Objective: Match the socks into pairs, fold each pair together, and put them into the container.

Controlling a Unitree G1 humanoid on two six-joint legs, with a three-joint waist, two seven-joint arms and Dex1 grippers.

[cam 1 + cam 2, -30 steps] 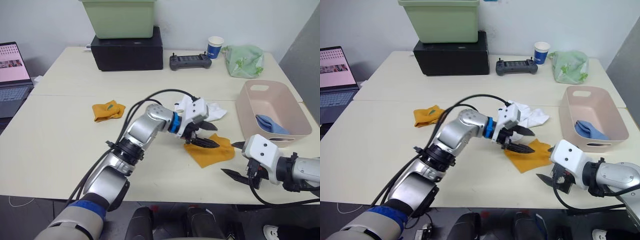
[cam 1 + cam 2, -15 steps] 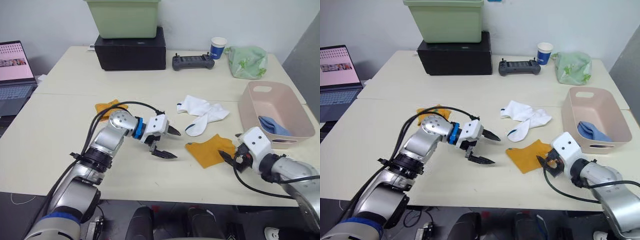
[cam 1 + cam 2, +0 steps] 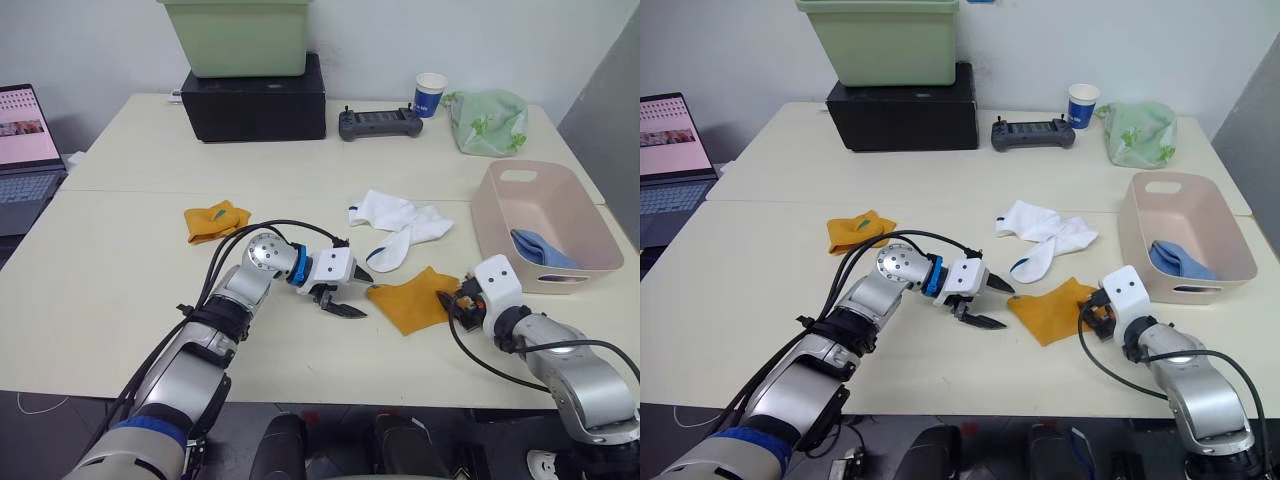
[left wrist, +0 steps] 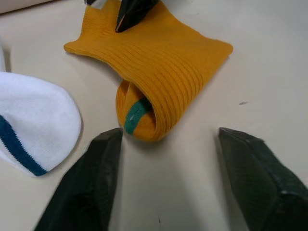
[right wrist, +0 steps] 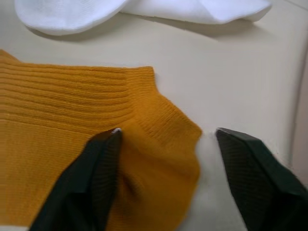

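Note:
A mustard-orange sock [image 3: 413, 300] lies flat on the table in front of the middle, its rolled cuff with a green stripe [image 4: 137, 115] facing my left gripper [image 3: 366, 296]. That gripper is open and sits just off the sock's left edge. My right gripper [image 3: 452, 308] is open at the sock's right corner [image 5: 168, 130], one finger over the fabric. A second mustard sock [image 3: 216, 220] lies folded at the left. Two white socks [image 3: 400, 225] lie behind the middle one. A light blue sock [image 3: 545, 250] rests in the pink container [image 3: 520, 172] at the right.
A green bin [image 3: 238, 35] stands on a black box [image 3: 255, 100] at the back. A controller [image 3: 380, 124], a paper cup [image 3: 431, 94] and a green cloth bag [image 3: 488, 122] are at the back right. A laptop [image 3: 25, 145] sits at the far left.
My left gripper left the middle mustard sock, drew back to the left, and has come back to its left edge. My right gripper moved up to the sock's right corner.

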